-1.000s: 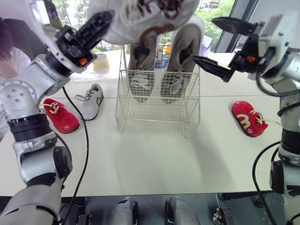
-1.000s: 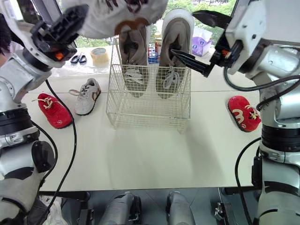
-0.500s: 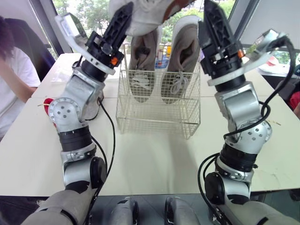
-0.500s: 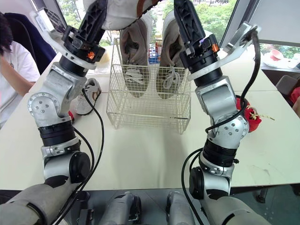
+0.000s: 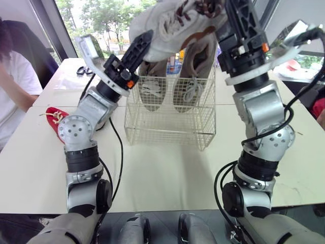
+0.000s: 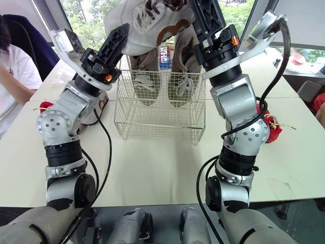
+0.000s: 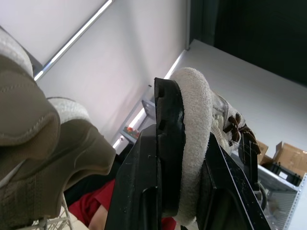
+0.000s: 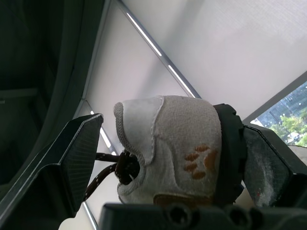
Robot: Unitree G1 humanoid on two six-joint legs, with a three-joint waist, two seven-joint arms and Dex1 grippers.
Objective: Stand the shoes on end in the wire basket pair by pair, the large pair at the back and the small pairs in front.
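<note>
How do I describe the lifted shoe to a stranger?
Find the wire basket on the white table. Above it, the left gripper holds a white shoe with brown laces; all other shoes rest in the basket or on the table.

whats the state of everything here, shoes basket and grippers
white shoe: held above the basket
left gripper: shut on its sole
right gripper: open around the white shoe
tan shoes: on end at basket's back
basket: upright, front empty
red shoes: lying on table, outside basket
</note>
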